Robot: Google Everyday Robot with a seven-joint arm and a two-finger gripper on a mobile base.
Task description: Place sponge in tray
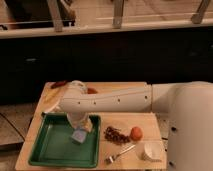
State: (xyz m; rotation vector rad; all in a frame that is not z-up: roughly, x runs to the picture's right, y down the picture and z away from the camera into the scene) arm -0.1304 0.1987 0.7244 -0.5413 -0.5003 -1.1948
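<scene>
Wooden surface (150, 122) set against a dark wall, with a pale ledge and slanted posts running behind it. Landmark: the green tray (52, 150), which occupies the front-left part of the surface. The white arm (112, 100) reaches in from the right and bends downward over the tray's back-right portion. The gripper (80, 131) hangs from the arm's end, inside the tray outline, near its right rim. The sponge (79, 136), light blue, sits directly at the gripper's tip; contact with the tray floor cannot be judged. Cannot tell whether the gripper is clamped on the sponge or parted around it; the wrist housing hides that area. Just right of the tray: a small dark-red cluster (115, 135), then an orange round object (136, 132) touching or nearly touching it. Right of the tray's front corner: a fork (120, 154) lying diagonally, and beyond it a white cup (151, 151). Behind the tray, partly hidden by the arm: a red item (59, 84) and a pale yellowish item (50, 102).
</scene>
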